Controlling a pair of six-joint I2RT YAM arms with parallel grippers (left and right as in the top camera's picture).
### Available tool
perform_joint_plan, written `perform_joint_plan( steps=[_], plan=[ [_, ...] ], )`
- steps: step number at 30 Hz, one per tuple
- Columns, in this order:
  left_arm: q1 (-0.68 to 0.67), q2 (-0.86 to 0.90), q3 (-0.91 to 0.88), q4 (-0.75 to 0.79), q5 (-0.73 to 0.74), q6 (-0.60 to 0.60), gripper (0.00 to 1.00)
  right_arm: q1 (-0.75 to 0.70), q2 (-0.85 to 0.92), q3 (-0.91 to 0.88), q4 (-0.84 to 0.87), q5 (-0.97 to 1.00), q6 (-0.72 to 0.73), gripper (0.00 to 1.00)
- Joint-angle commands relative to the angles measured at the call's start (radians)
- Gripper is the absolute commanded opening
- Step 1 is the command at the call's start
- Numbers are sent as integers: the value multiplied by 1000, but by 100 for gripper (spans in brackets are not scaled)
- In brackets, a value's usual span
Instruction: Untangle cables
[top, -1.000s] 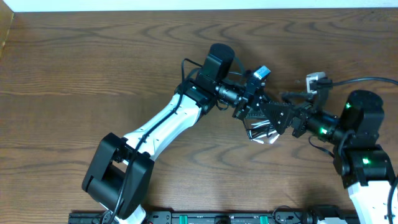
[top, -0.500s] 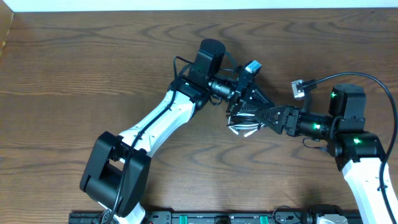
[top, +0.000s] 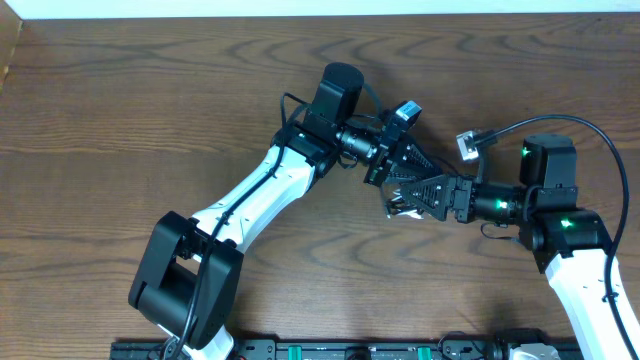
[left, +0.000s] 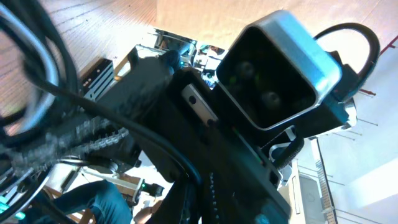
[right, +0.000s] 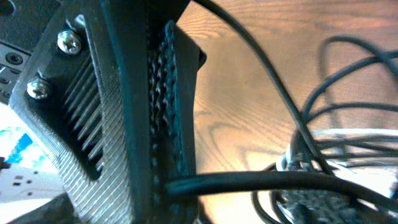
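Thin cables (top: 402, 211) bunched just below the left hand (top: 386, 172), over the wood-grain desk (top: 150, 100).
Its ribbed pads (right: 163, 93) press together on a black strand; slack loops, one white, curl beside it. The right hand (top: 410, 196) meets the bundle; I cannot tell its spread.

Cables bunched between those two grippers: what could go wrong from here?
1. The left gripper pinches the cables while the right gripper crowds in right beside it; they could collide.
2. The cables loop over each other in the right wrist view, so pulling may tighten the tangle rather than free it.
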Motion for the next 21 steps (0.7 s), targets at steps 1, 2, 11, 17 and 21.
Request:
perform_joint_plan(
  steps=[1,2,11,17,21],
  plan=[
    [-1,-35,10,6,45,-5,7,5,-1,18,48,33,2,96],
    [-1,-35,10,6,45,-4,7,5,-3,18,66,33,32,99],
    [-1,-35,10,6,14,-5,8,-10,-78,18,143,60,82,99],
    [-1,-35,10,6,-42,-5,8,-9,-82,18,23,56,24,99],
    [-1,-35,10,6,-57,-5,8,-8,-82,18,-22,11,-46,99]
  ],
)
